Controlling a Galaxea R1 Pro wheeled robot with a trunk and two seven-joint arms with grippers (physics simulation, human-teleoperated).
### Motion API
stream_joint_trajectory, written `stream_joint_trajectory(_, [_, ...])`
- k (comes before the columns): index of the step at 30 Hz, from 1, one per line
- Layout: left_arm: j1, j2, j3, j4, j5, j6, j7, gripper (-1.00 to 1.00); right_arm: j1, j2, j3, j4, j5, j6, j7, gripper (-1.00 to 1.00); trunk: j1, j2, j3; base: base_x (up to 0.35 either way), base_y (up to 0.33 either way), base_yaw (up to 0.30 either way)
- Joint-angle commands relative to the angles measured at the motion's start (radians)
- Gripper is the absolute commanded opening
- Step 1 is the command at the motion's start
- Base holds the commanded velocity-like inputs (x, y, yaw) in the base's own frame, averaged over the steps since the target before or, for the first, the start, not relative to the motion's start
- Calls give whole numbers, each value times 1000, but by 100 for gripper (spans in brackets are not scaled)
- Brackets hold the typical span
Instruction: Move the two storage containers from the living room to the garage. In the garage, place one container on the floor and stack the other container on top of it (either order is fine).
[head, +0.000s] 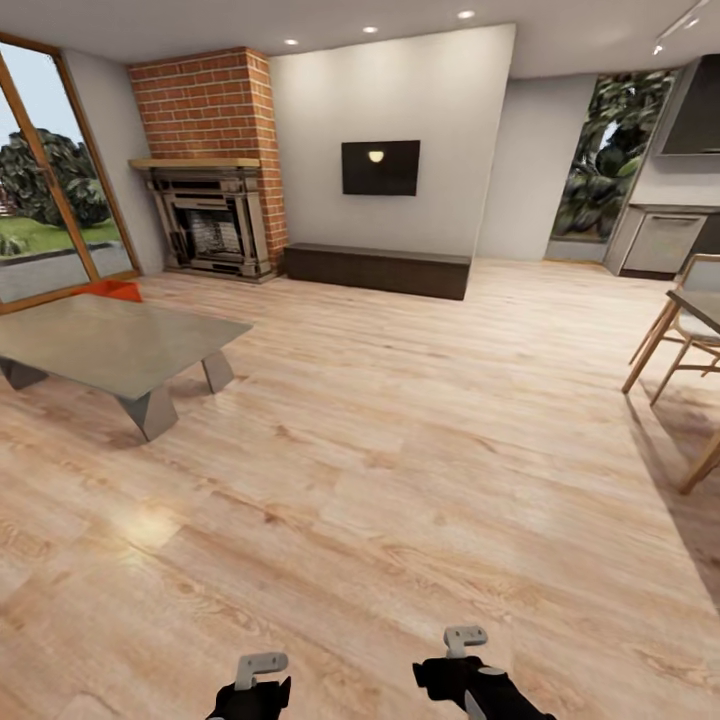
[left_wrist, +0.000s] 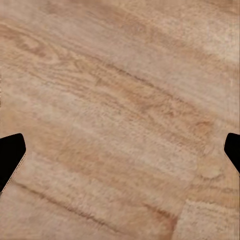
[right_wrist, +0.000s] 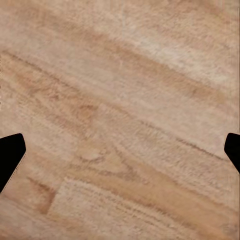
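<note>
Left gripper (left_wrist: 120, 155) and right gripper (right_wrist: 120, 155) spread wide, empty, low over light wood plank floor (head: 400, 450). Far ahead-left, orange-red storage container (head: 108, 290) behind grey coffee table (head: 110, 345); beyond, brick fireplace (head: 210, 170), wall TV (head: 380, 167), dark cabinet (head: 377, 270).

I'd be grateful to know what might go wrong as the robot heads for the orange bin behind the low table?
The storage container sits mostly hidden behind the low grey table, so the base could clip the table's legs. Both grippers, left and right, hang open over the plank floor.
</note>
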Motion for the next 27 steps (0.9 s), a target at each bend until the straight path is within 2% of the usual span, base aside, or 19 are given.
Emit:
stream_joint_trajectory(1, [-1,-1,8,1,-9,-3,-1,100,0,-1,0,-2,7,8,5,100,0,0,-1,343,-85,213])
stream_joint_trajectory(8, [-1,-1,8,1,-9,-3,-1,100,0,-3,15,2,12,3,8,100,0,0,-1,343,-87,230])
stream_joint_trajectory(20, [-1,-1,8,1,-10,-3,-1,100,0,-7,20,4,5,-1,8,100,0,0,0,333,-116,68])
stream_joint_trajectory(27, [-1,-1,8,1,-10,-3,-1,100,0,-8,21,4,11,0,11,100,0,0,5,300,-208,168])
